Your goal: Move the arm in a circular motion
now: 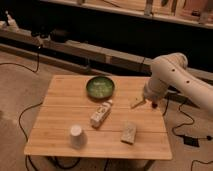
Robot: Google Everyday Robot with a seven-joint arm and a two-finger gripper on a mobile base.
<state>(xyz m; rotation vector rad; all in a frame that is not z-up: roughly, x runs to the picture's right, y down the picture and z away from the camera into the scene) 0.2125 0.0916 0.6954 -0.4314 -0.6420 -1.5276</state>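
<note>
The cream-white arm [172, 75] of thick rounded segments comes in from the right edge and bends down over the right side of the wooden table [60, 130]. It ends in a small tan gripper [137, 104] well above the tabletop, right of the green bowl [100, 87] and behind the small tan block [129, 133]. The gripper touches none of the objects.
A white carton [101, 113] lies on its side mid-table. An upturned white cup [76, 136] stands near the front left. Black cables [186, 125] run over the floor on both sides. A long low ledge [85, 50] and shelving stand behind the table.
</note>
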